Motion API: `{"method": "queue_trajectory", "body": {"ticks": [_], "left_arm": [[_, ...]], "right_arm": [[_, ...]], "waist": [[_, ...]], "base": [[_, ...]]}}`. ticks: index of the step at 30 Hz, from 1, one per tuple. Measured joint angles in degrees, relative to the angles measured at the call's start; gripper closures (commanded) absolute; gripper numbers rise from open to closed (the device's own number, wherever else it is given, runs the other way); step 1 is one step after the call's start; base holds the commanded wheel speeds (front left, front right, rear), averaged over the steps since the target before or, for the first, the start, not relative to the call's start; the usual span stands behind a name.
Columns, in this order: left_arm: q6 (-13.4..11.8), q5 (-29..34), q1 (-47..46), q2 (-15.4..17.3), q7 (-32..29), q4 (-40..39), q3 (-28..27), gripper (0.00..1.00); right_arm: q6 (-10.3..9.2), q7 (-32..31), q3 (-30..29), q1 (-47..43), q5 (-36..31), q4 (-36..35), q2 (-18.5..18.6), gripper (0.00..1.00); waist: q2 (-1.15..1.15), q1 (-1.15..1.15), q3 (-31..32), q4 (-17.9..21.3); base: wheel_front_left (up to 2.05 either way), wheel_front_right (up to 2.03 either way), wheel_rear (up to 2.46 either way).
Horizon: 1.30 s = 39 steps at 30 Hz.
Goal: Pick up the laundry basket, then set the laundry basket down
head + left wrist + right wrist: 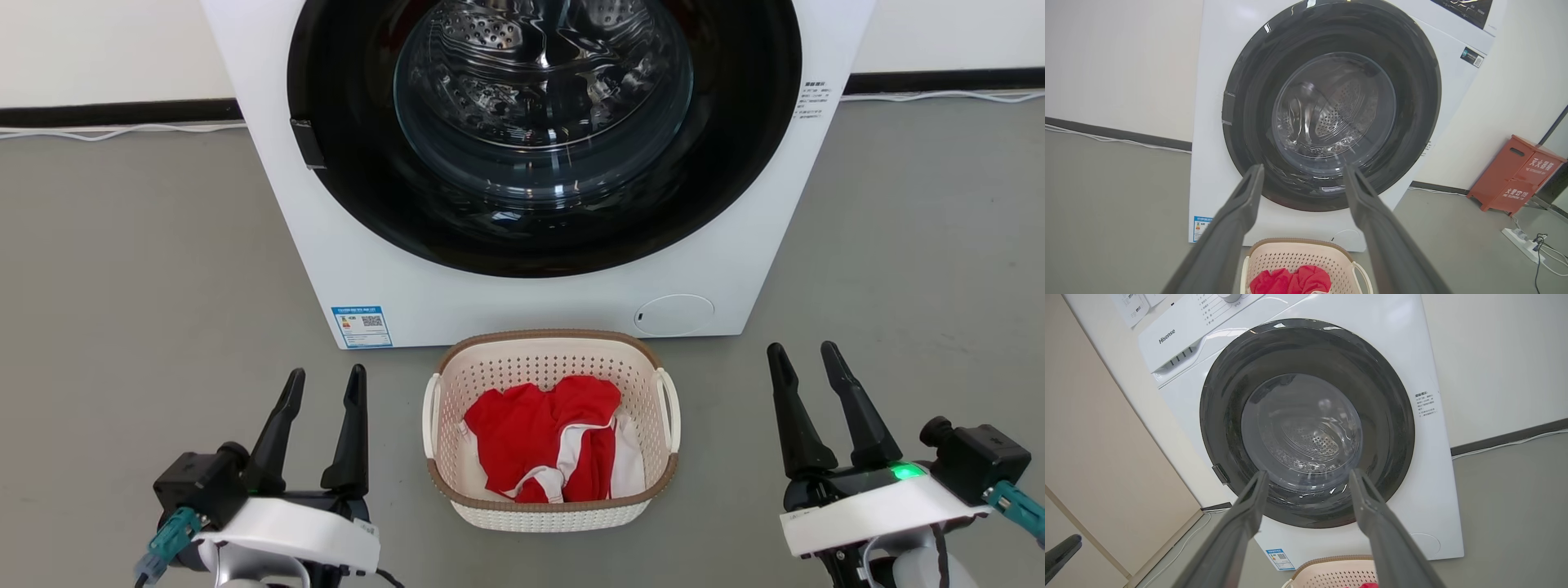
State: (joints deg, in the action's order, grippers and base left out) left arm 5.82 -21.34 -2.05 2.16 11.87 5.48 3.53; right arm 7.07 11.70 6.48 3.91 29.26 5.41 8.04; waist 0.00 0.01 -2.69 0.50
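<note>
Left pincer, head view: jaws fully open, a clear gap between the two dark fingers, nothing held; it hangs over the floor.
Right pincer, head view: similar spread, empty; green lamp lit on its wrist housing.
Laundry basket, head view: on the floor between the two pincers, right of the left pincer and left of the right pincer, apart from both.
Contents: crumpled red garment with white trim, inside.
Washing machine, head view: beyond both pincers' fingertips, just behind the laundry basket; round door shut.
Left pincer, left wrist view: fingers spread, nothing between them; the door glass shows through the gap.
Laundry basket, left wrist view: low between the fingers, at the bottom edge.
Red box: well to the right of the left pincer, against the wall; white power strip on the floor near it.
Right pincer, right wrist view: fingers spread, empty; aimed at the door.
Laundry basket, right wrist view: brown rim below the fingers, partly hidden by one finger.
</note>
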Motion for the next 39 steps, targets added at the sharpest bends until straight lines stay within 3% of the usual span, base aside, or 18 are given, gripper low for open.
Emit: {"method": "queue_trajectory", "body": {"ticks": [16, 39], "left_arm": [[-0.6, 9.06, -0.97, 0.12, 2.8, -1.87, 1.0, 0.0], [-1.29, 9.02, -0.97, 0.14, 2.83, -1.18, 0.85, 0.0]], "right_arm": [[0.01, 2.68, -0.79, 1.12, -10.33, 0.52, -0.08, 0.0], [0.01, 2.69, -2.65, 1.14, -10.67, 2.61, -0.87, 0.0]], "waist": [[0.0, 0.0, -0.96, -0.08], [0.0, 0.0, -1.13, 0.01]], "base": [[0.0, 0.0, 0.0], [0.0, 0.0, 0.0]]}}
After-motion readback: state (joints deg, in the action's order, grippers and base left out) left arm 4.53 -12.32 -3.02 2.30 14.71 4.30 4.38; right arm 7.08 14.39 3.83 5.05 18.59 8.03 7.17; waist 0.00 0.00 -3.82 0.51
